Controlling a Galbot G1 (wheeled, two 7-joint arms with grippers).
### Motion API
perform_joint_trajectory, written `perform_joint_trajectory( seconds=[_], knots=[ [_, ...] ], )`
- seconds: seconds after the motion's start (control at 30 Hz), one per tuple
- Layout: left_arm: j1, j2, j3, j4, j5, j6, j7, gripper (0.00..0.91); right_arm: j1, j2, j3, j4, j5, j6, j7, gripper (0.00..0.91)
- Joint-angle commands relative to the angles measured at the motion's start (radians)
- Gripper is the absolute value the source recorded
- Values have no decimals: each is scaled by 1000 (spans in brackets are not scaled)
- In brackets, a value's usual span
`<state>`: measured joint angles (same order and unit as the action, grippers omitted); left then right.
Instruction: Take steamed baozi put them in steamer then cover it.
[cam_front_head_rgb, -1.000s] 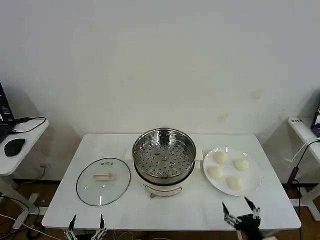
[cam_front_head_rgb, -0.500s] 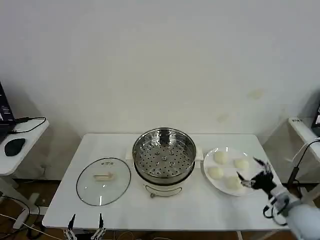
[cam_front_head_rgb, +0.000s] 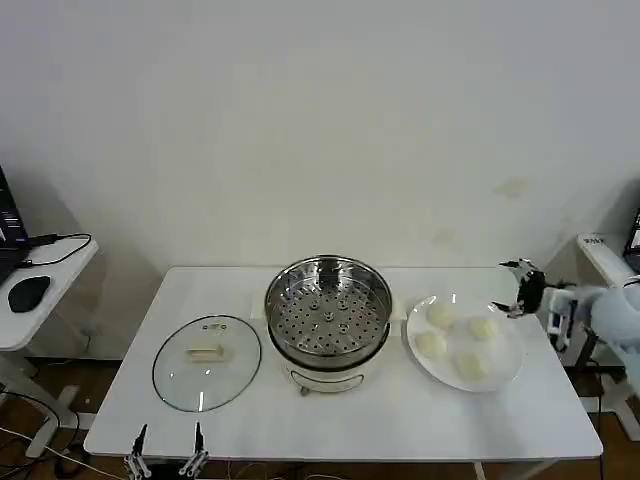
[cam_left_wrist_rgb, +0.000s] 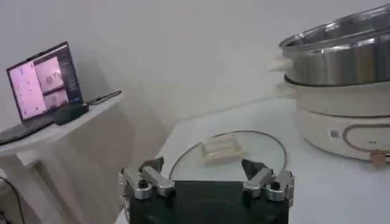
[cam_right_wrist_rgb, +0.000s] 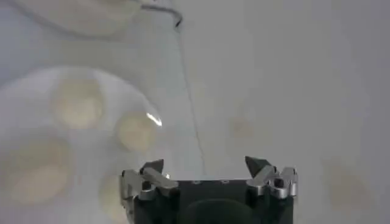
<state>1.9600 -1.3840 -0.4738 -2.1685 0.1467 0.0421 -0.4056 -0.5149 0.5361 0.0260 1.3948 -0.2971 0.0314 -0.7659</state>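
Observation:
Several cream-white steamed baozi (cam_front_head_rgb: 441, 314) lie on a white plate (cam_front_head_rgb: 507, 352) at the table's right. At the table's centre stands the shiny steamer (cam_front_head_rgb: 327, 305), uncovered, its perforated tray bare. The glass cover (cam_front_head_rgb: 206, 361) with its cream handle lies flat to the left of the steamer. My right gripper (cam_front_head_rgb: 508, 290) hovers open at the plate's far right edge, holding nothing; its wrist view looks down on the baozi (cam_right_wrist_rgb: 137, 131) beyond the open right gripper (cam_right_wrist_rgb: 206, 165). My left gripper (cam_front_head_rgb: 168, 432) waits open at the table's front left edge, facing the cover (cam_left_wrist_rgb: 228, 155) and steamer (cam_left_wrist_rgb: 341, 49).
A side table with a laptop (cam_left_wrist_rgb: 42, 79) and a mouse (cam_front_head_rgb: 28, 292) stands to the left. Another side table (cam_front_head_rgb: 605, 255) stands at the right, close behind the right arm. A white wall backs the table.
My right gripper rose from the table's front edge, swung up and back past the plate, and now hangs at the plate's far right. The left gripper stayed put.

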Motion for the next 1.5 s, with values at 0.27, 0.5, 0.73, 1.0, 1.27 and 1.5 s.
perform_joint_trajectory(
  seconds=[0.27,0.5,0.73,1.0,1.27,1.5],
  knots=[
    [-26,-9,-5,-26,-2,6,-4,907,660,204,-759,-465,-7,125,-276,907],
    [-39,-2,-26,-34,-10,9,-4,907,654,304,-818,-548,91,94,-304,907],
    [-42,-2,-36,-34,-21,8,-3,907,637,375,-831,-629,110,78,-291,907],
    [-43,-5,-48,-30,-36,7,-3,907,631,447,-812,-722,78,81,-286,907],
    [-47,11,-67,-36,-55,9,-4,907,609,456,-817,-727,65,75,-289,907],
    [-46,17,-77,-38,-60,9,-4,907,595,464,-815,-733,65,69,-285,836]
  ],
)
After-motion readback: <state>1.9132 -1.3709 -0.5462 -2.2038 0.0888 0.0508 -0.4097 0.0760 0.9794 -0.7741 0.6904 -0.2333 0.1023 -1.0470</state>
